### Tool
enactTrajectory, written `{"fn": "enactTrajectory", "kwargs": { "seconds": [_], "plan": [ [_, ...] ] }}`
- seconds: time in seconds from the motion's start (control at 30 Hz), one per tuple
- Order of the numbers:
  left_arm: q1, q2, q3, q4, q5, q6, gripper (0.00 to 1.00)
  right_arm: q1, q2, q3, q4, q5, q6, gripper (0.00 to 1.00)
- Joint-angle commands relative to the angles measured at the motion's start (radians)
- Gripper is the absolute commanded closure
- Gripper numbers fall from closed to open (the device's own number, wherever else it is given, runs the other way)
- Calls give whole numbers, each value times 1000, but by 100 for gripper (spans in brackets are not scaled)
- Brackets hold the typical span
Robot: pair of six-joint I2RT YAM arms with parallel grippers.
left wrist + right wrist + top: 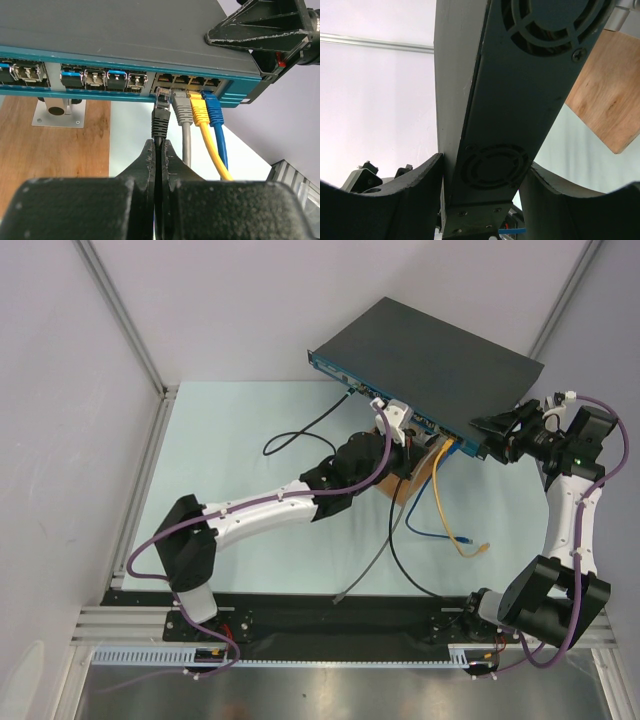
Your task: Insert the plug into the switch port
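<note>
At the far right of the table (pixel 230 490), the switch (pixel 440 350) sits raised over a wooden board (pixel 55 150), teal front facing near-left. The left gripper (pixel 159 150) is clamped on the tail of the black plug (pixel 161 117), whose tip is at the mouth of the socket just left of the grey plug (pixel 182 107). The right gripper (pixel 482 175) pinches the switch's right end across its flat faces.

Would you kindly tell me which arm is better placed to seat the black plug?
Left. The left gripper is shut on the black plug, its tip at a port of the switch; the right gripper clamps that switch's end.
</note>
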Motion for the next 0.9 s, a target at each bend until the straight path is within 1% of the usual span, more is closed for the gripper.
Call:
{"fn": "enactTrajectory", "kwargs": {
  "seconds": [0.0,0.37,0.47,0.6,0.77,0.87],
  "plan": [
    [17,4,48,-12,12,-49,100,51,4,5,74,-1,-33,100],
    [23,-7,47,-78,26,-109,100,49,1,5,80,-4,-37,100],
    [23,-4,62,-87,32,-106,100,52,1,4,82,-1,-39,100],
    [23,13,108,-127,31,-106,99,52,-1,7,85,1,-45,100],
    [25,22,137,-155,28,-112,100,60,-4,13,53,9,-93,100],
    [25,47,186,-196,25,-121,100,68,-7,13,48,15,-110,100]
  ]
}}
